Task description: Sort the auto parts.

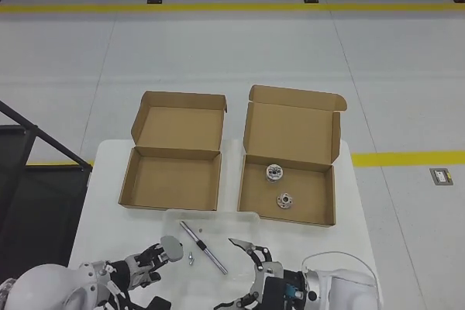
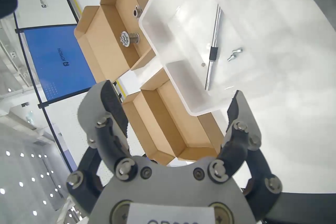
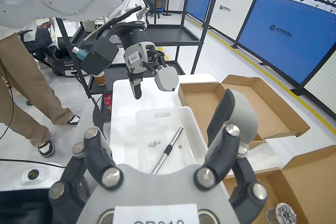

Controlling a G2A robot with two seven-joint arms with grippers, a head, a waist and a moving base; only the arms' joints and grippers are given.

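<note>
A clear plastic tray at the table's front holds a long metal rod with a black sleeve and two small bolts. The rod and bolts lie side by side, and the right wrist view shows rod and bolts too. My left gripper hangs open over the tray's left end, empty. My right gripper stands open and empty at the tray's right front. Two round metal parts lie in the right cardboard box.
The left cardboard box is bare inside, its lid folded back. Both boxes stand just behind the tray. A black cart stands off the table's left side, with a person's legs beyond it.
</note>
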